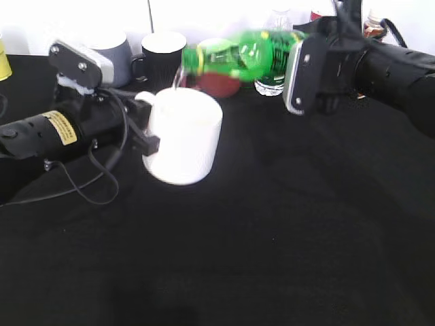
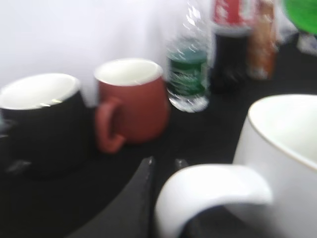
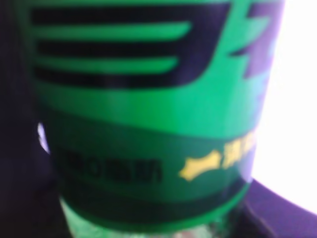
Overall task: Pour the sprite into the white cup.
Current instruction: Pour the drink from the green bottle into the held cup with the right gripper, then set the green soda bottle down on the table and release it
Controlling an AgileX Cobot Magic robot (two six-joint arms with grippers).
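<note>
The sprite (image 1: 241, 56), a bright green bottle, lies nearly level in the air, its neck pointing left over the white cup (image 1: 185, 136). A thin clear stream falls from its mouth toward the cup's rim. My right gripper (image 1: 299, 71) is shut on the sprite's body; the right wrist view is filled by its green label (image 3: 143, 119). My left gripper (image 1: 144, 129) is shut on the white cup's loop handle (image 2: 208, 191) and holds the cup tilted above the black table. The cup's rim and white inside show in the left wrist view (image 2: 287, 134).
Behind the cup stand a grey mug (image 1: 112, 51), a black mug (image 1: 162, 53) and a red-brown mug (image 2: 130, 101). A clear water bottle (image 2: 188, 69), a dark cola bottle (image 2: 232, 39) and another bottle (image 2: 261, 44) stand at the back. A black cloth (image 1: 272, 238) covers the table.
</note>
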